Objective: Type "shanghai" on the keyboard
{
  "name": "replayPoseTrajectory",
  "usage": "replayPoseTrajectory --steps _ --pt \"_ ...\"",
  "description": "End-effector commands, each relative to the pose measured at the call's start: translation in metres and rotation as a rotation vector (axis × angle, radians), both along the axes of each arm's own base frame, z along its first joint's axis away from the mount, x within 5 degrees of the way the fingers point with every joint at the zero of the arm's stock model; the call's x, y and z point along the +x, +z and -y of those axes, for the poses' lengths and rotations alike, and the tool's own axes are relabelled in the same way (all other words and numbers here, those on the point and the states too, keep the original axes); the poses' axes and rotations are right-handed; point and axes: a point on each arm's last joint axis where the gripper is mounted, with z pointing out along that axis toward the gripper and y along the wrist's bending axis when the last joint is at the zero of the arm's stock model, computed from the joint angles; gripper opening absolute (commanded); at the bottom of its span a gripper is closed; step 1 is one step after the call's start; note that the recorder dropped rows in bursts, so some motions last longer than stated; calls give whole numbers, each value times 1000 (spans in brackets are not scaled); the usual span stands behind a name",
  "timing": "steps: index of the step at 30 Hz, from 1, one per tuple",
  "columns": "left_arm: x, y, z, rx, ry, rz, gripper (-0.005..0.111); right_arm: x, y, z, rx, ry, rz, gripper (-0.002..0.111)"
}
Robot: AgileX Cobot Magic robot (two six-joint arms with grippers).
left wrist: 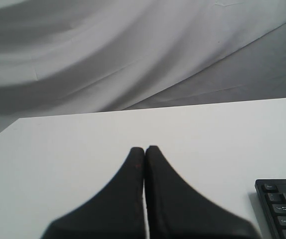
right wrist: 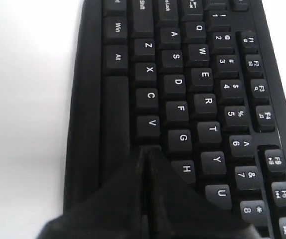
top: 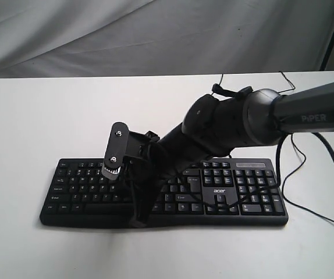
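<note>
- The left gripper (left wrist: pixel 144 149) hangs over the white table (left wrist: pixel 58 164), fingers clenched together on nothing (a corner of the keyboard (left wrist: pixel 281 209) shows in its camera).
- The keyboard (top: pixel 80 186) lies flat at the near middle, number pad to the right.
- The right gripper (right wrist: pixel 145 152) reaches leftward across the keys, fingers pressed together and empty, tip at the bottom letter row just beside V.

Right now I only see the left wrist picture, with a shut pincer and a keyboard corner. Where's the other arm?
Observer: The right arm reaches across the keyboard, the right pincer pointing down at its left half.
Child: Is that pincer open?
Observer: No, shut, with its tip beside the V key and G key.
Child: Can you see my arm from outside?
Observer: No, the exterior view shows only the right arm.
</note>
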Motion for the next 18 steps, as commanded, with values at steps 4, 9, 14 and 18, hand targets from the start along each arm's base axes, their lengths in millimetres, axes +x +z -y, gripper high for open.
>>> replayPoseTrajectory --steps 4,9,14,18 --pt "1 -1 0 -3 -4 -2 1 9 -4 3 31 2 38 0" --pt "1 -1 0 -3 -4 -2 1 12 -14 8 21 -8 21 0" --pt "1 -1 0 -3 -4 -2 1 11 -15 8 30 13 3 0" --pt "1 -1 0 -3 -4 -2 1 10 -15 7 32 24 2 0"
